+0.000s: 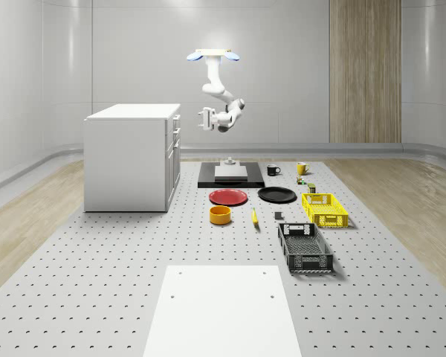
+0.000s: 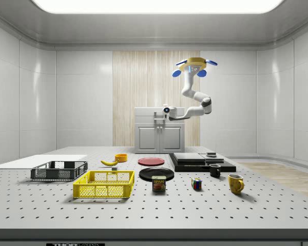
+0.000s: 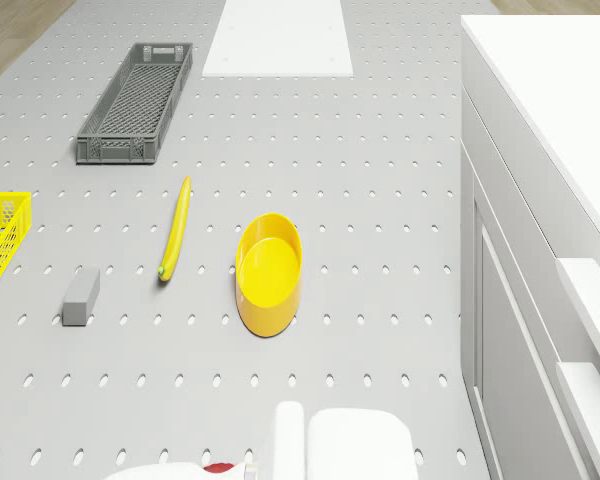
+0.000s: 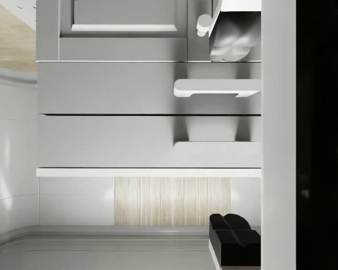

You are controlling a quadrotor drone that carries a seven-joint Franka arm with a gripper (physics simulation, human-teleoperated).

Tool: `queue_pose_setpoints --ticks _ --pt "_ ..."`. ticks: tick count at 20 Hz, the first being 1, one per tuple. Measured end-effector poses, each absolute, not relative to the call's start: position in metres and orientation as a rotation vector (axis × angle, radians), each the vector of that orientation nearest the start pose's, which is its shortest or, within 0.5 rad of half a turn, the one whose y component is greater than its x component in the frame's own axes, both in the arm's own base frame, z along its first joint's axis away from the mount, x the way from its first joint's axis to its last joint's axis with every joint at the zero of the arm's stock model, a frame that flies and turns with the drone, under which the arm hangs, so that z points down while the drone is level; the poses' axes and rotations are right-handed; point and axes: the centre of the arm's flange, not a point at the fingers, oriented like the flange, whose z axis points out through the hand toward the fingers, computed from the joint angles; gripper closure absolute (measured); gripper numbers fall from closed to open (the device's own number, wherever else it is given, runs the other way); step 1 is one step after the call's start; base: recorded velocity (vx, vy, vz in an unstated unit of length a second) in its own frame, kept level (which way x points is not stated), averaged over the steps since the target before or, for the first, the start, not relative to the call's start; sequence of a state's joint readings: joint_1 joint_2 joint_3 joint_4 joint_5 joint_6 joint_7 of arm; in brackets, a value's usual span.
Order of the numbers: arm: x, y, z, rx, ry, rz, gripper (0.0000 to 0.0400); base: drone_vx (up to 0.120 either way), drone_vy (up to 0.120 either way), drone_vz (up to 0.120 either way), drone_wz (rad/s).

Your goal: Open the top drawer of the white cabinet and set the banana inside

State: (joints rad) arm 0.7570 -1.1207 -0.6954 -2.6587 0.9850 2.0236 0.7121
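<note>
The white cabinet (image 1: 130, 156) stands at the whole-scene view's left, its drawers shut. My drone (image 1: 212, 53) hovers above the black platform (image 1: 230, 175), to the right of the cabinet's front. The arm hangs down and holds the gripper (image 1: 204, 119) open, level with the top drawer and a short gap away from it. In the wrist view the top drawer's handle (image 4: 217, 147) lies between the spread fingertips (image 4: 234, 243). The banana (image 1: 254, 216) lies flat on the table beside a yellow bowl (image 1: 221, 214). The drone view has the banana (image 3: 175, 228) too.
A red plate (image 1: 228, 196) and a black plate (image 1: 276, 194) lie before the platform. A yellow crate (image 1: 325, 209) and a dark crate (image 1: 305, 247) sit at the right. Two mugs (image 1: 273, 169) stand behind, a small grey block (image 3: 80, 296) near the banana, a white board (image 1: 221, 312) in front.
</note>
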Motion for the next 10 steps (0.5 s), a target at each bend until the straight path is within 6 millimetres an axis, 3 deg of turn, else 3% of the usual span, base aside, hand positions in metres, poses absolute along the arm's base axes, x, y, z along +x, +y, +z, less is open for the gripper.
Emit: queue_pose_setpoints --ticks 10 --pt "0.313 0.062 0.555 -1.483 0.612 0.613 0.0000 0.000 0.000 0.000 0.000"
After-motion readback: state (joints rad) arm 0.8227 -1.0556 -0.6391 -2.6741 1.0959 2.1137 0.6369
